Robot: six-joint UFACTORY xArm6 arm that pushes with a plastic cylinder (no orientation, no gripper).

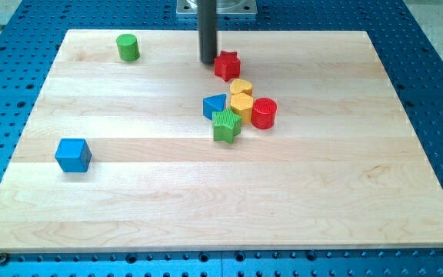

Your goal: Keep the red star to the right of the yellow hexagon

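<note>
The red star (227, 65) lies near the view's top centre of the wooden board. My tip (208, 61) stands just to the left of the red star, touching or nearly touching it. The yellow hexagon (241, 105) lies below the red star and slightly to its right, in a tight cluster. A second yellow block (241, 87), rounded, sits right above the hexagon. The red star's centre is a little to the left of the hexagon's centre.
A blue triangle (214, 105), a green star (226, 125) and a red cylinder (264, 113) crowd around the yellow hexagon. A green cylinder (128, 47) stands at the top left. A blue cube (73, 155) lies at the left. The board (221, 208) rests on a blue perforated table.
</note>
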